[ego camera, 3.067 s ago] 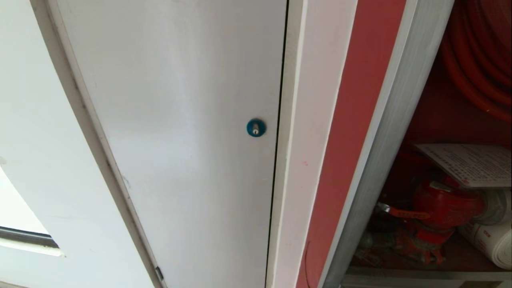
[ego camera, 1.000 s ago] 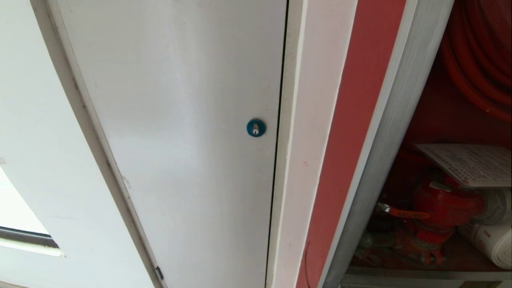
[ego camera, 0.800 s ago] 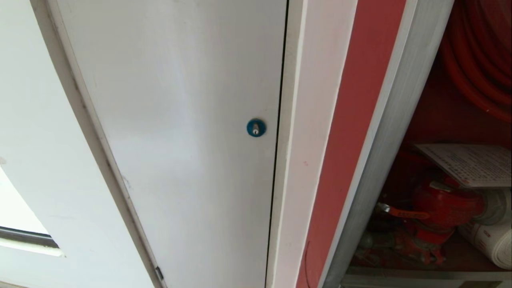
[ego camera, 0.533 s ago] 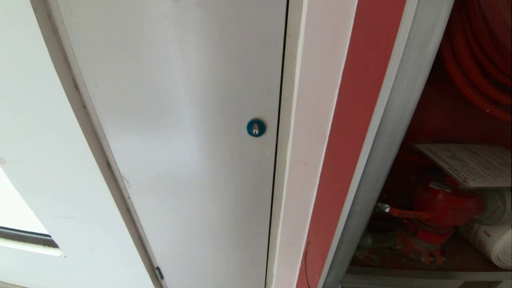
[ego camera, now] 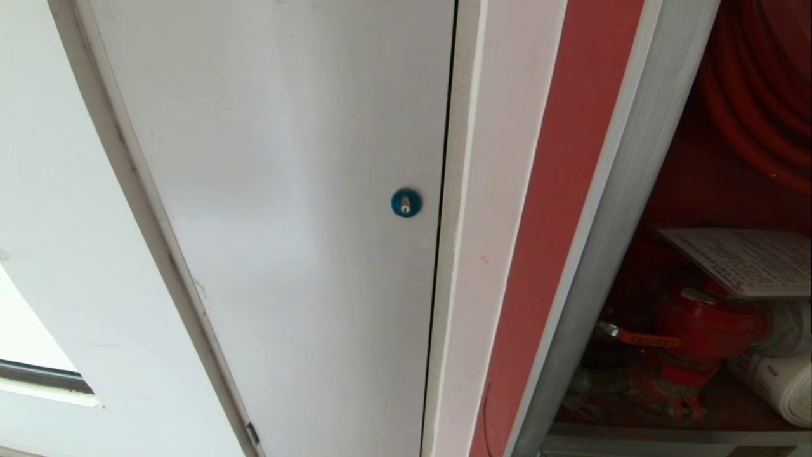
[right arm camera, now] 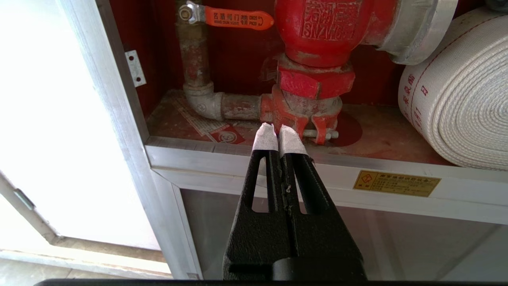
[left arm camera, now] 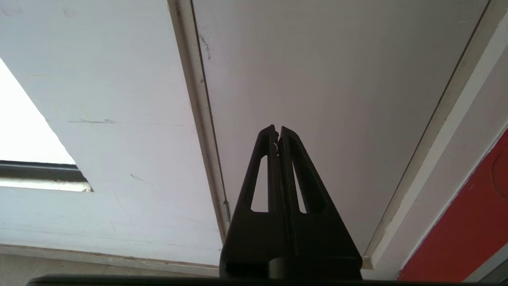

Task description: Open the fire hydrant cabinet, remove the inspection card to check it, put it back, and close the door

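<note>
Already the fire hydrant cabinet point(ego camera: 634, 190) stands open; the inspection card point(ego camera: 742, 260) rests atop the valve point(right arm camera: 321, 28), reachable. Your left hand point(left arm camera: 278, 131) and right hand point(right arm camera: 278, 131) are closed, empty.

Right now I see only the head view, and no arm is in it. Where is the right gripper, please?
Observer: The right gripper points at the base of the red valve, from in front of the lower sill of the fire hydrant cabinet.
Operator: Does it hold the inspection card?
Observer: No, its jaws are shut on nothing.
Operator: And the left one?
Observer: The left gripper faces the white panel, jaws shut.
</note>
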